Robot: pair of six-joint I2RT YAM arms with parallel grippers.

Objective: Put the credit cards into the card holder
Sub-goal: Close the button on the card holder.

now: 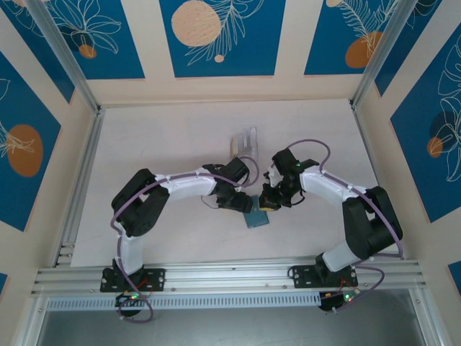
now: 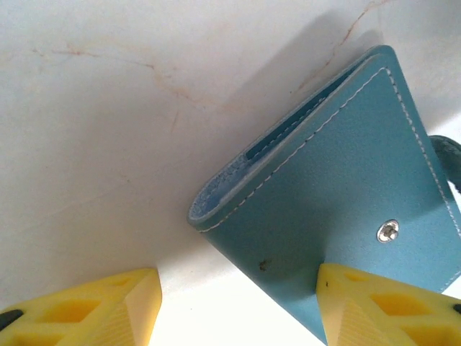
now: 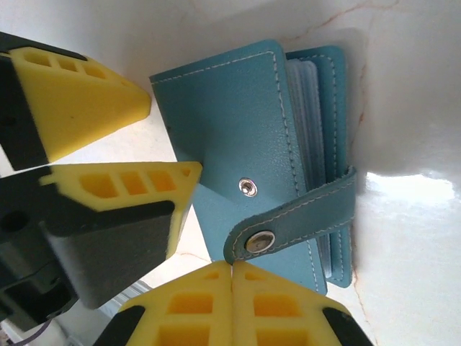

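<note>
The card holder (image 1: 256, 219) is a slate-teal wallet lying folded on the white table between both grippers. It shows large in the left wrist view (image 2: 346, 187) and in the right wrist view (image 3: 238, 122), where pale pockets (image 3: 301, 108) peek out between its covers. Its snap strap (image 3: 310, 213) wraps over the edge but stands unfastened, below the stud (image 3: 248, 187). My left gripper (image 1: 240, 205) (image 2: 238, 317) is open, one finger (image 2: 382, 306) resting on the wallet's cover. My right gripper (image 1: 269, 205) (image 3: 232, 265) is shut, its tips touching the strap's end. No credit cards are visible.
A clear acrylic slotted rack (image 1: 243, 142) stands behind the grippers, toward the table's middle. Aluminium rails (image 1: 79, 180) run along the left side and the near edge. Patterned blue walls enclose the table.
</note>
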